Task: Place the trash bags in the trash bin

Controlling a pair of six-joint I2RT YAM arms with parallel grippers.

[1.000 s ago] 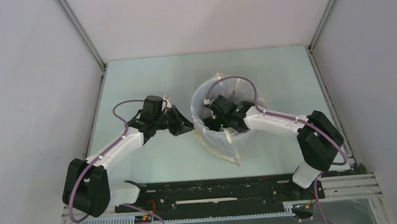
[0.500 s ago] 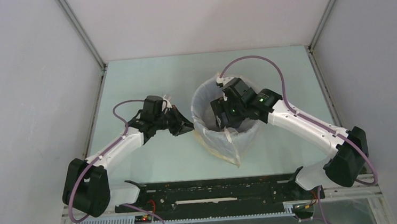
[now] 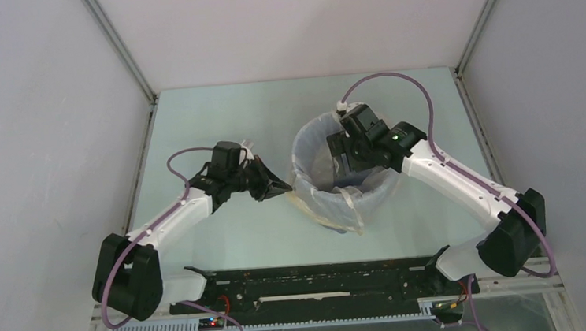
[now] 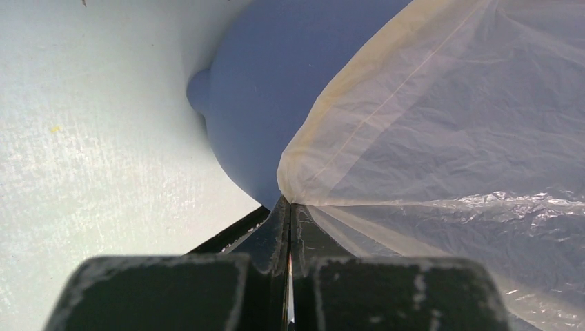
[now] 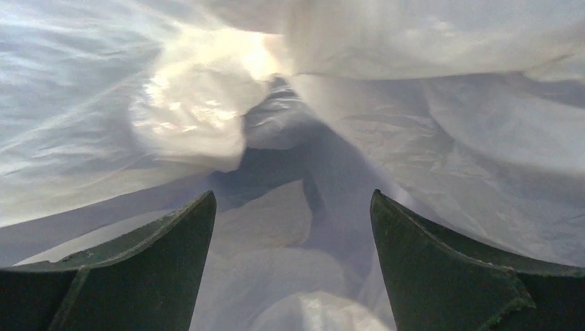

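The blue trash bin (image 3: 383, 198) stands mid-table with the translucent cream trash bag (image 3: 341, 209) lining it and draped over its rim. My left gripper (image 3: 280, 186) is shut on the bag's yellowish rim at the bin's left side. In the left wrist view its fingertips (image 4: 290, 205) pinch the film (image 4: 448, 138) against the blue wall (image 4: 269, 89). My right gripper (image 3: 345, 160) hangs open inside the bin's mouth. In the right wrist view its gripper (image 5: 293, 203) holds nothing, and wrinkled bag film (image 5: 200, 117) fills the space around it.
The pale green table (image 3: 215, 116) is enclosed by grey walls on three sides. A black rail (image 3: 314, 278) runs along the near edge between the arm bases. A flap of the bag hangs down the bin's near side (image 3: 354, 224).
My right arm has swung out to the right and lifted, its gripper moving towards the bin's far right rim. The bin shifted a little right and the bag's hanging edge sits higher.
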